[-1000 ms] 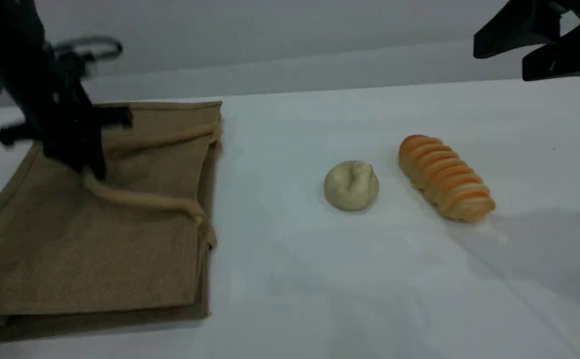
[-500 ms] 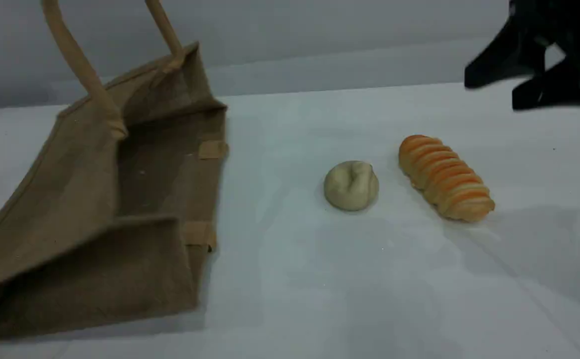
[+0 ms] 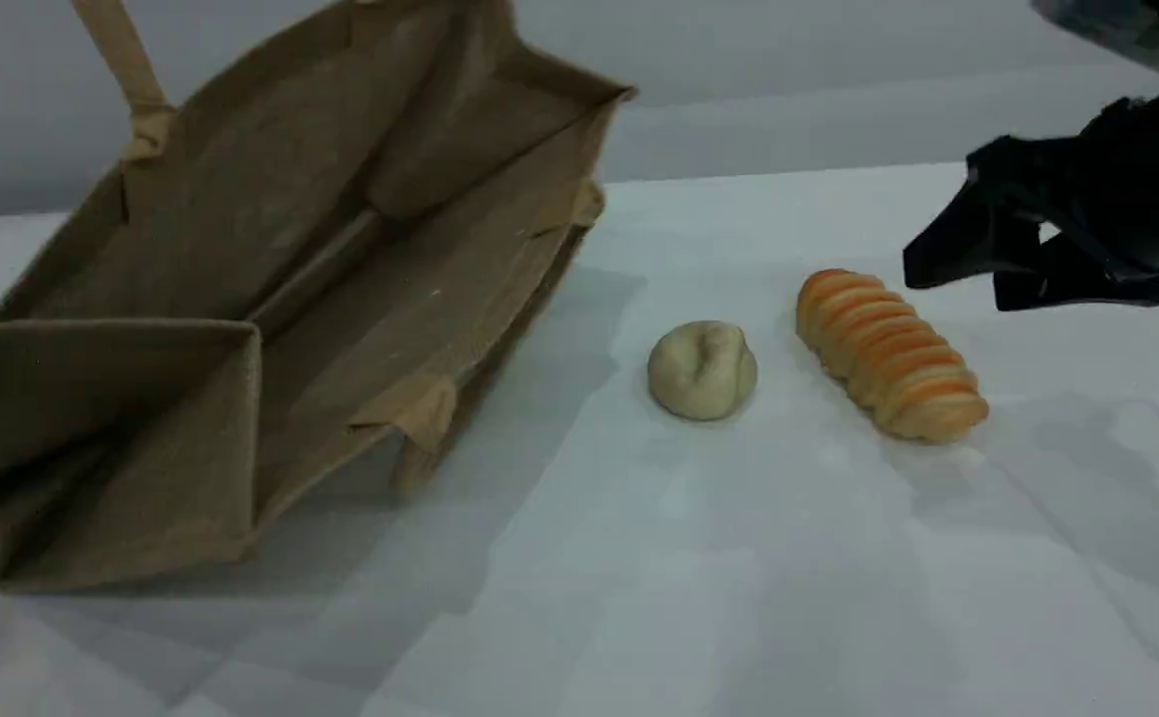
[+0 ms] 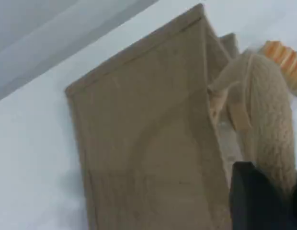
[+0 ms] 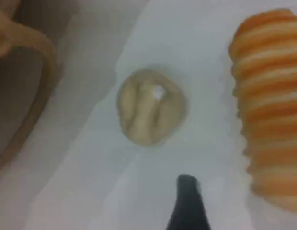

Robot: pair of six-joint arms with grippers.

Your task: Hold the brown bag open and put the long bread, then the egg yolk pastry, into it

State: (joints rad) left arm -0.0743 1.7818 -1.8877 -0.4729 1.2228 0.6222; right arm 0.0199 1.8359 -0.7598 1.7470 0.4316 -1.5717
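The brown bag [image 3: 271, 329] is lifted by one handle [image 3: 126, 70], its mouth gaping wide toward the right. My left gripper is above the scene view's top edge. In the left wrist view its dark fingertip [image 4: 263, 201] is shut on the bag's handle [image 4: 270, 120], with the bag's side [image 4: 148, 143] hanging below. The egg yolk pastry [image 3: 702, 369] lies on the table right of the bag. The long bread [image 3: 890, 354] lies just right of it. My right gripper [image 3: 958, 284] hovers open above and right of the bread, holding nothing. Its wrist view shows pastry [image 5: 151, 106] and bread [image 5: 270, 110].
A white table [image 3: 699, 558] carries the pastry and the bread; its far edge meets a grey wall [image 3: 789, 60]. The bag's second handle [image 5: 28, 62] lies slack at the left of the right wrist view. The bag's lower side hangs above the table.
The bag went from lying flat to being pulled up and wide open. My left arm rose out of the scene view. My right gripper dropped down and left toward the long bread.
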